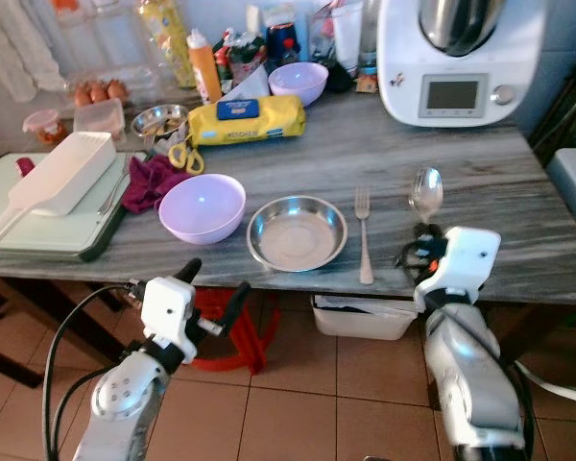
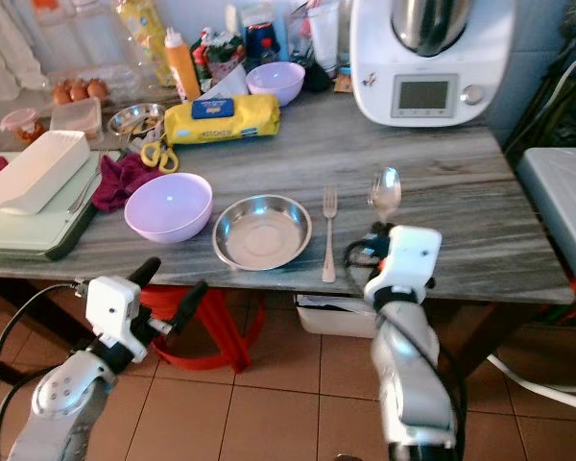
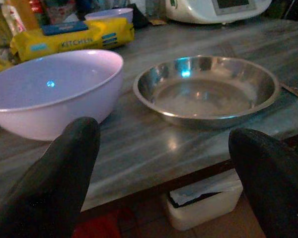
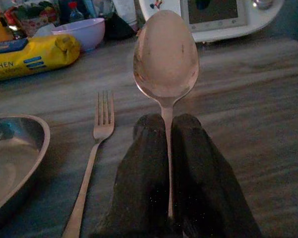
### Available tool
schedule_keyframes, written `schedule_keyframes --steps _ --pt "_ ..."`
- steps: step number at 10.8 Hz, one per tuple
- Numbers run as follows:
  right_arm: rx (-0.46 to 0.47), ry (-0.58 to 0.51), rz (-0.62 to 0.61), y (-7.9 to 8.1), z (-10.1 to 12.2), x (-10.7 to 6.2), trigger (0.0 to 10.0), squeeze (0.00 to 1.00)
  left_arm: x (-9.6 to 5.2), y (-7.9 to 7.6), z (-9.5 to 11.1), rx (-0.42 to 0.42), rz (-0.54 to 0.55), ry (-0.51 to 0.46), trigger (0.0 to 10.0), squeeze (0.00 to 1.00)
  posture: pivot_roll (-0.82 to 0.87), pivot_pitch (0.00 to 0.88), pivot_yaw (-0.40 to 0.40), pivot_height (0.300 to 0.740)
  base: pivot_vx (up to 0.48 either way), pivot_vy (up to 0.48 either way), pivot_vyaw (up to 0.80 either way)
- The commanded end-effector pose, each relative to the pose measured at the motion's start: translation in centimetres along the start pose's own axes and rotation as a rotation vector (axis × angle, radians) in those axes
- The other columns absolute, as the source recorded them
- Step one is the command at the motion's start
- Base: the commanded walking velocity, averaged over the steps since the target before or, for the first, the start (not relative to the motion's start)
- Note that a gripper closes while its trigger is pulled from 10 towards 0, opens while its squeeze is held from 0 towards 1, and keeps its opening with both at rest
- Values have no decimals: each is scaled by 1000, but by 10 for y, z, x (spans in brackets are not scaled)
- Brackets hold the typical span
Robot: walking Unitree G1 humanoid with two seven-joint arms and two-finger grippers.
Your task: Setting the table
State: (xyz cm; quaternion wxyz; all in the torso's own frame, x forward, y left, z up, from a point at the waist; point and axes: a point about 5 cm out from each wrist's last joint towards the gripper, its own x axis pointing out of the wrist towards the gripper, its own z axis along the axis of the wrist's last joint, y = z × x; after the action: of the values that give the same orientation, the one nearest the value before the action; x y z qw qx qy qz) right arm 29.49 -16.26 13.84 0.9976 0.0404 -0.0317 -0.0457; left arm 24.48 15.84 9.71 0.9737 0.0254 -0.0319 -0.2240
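My right gripper (image 4: 169,163) pinches the thin handle of a shiny steel spoon (image 1: 426,194), its oval bowl pointing toward twelve o'clock over the grey streaked tabletop (image 1: 518,202). At nine o'clock lies a slim metal fork (image 1: 363,230). My left gripper (image 1: 214,290), spread wide and empty, hangs in front of the table edge.

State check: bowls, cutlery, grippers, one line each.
Steel bowl: upright, empty, on table.
Near purple bowl: upright, empty.
Far purple bowl: upright, contents not visible.
Fork: flat on table, right of steel bowl.
Spoon: gripped by handle, bowl end forward.
Right gripper: shut on spoon.
Left gripper: open, empty, in front of table edge.
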Motion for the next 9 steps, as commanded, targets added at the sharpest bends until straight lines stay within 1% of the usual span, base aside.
schedule_keyframes --steps 1,3,4,5,7,8,9 --pt "19 24 -6 3 -1 4 10000 0 -2 2 -1 16 -22 12 10000 0 -139 131 116 740 0 0 0" --pt "13 82 -5 5 -4 15 10000 0 -2 4 -12 8 -44 31 10000 0 -143 126 118 740 0 0 0" --pt "-25 126 4 7 -7 22 10000 0 -2 3 -17 2 -57 40 10000 0 -143 126 112 740 0 0 0" --pt "-20 123 16 10 -4 27 10000 0 -2 3 -22 -2 -61 46 10000 0 -142 125 109 740 0 0 0" --pt "-23 158 21 12 -6 35 10000 0 -2 1 -29 -9 -63 50 10000 0 -140 122 106 740 0 0 0" --pt "-24 184 41 18 -7 40 10000 0 -2 0 -35 -13 -66 53 10000 0 -138 120 103 740 0 0 0" --pt "-28 203 57 22 -7 42 10000 0 -2 0 -37 -16 -67 57 10000 0 -139 119 104 740 0 0 0"
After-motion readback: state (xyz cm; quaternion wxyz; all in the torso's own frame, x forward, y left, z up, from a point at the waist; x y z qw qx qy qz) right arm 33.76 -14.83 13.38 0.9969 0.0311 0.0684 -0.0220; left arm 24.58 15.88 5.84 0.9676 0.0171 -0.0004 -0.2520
